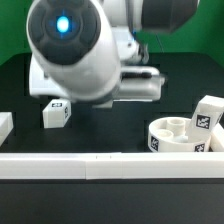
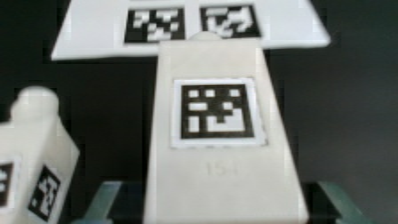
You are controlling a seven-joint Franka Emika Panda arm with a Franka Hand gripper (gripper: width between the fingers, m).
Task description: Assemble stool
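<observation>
Arm (image 1: 85, 50): bent low over the table's centre, wrist down, hiding its tool in the exterior view.
Seat (image 1: 178, 136): 4 o'clock in the exterior view, sockets up, ready for legs.
Leg block (image 2: 221, 105): lengthwise between the fingers, presumably for lifting.
Gripper (image 2: 219, 200): apparently clamped on that block's sides.
Spare leg (image 1: 56, 114): 9 o'clock.

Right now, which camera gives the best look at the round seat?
The exterior view: the round seat sits in clear sight toward that view's right, sockets showing on top. The wrist view shows none of it, only a leg block between the fingers of the gripper and two other white pieces.
</observation>
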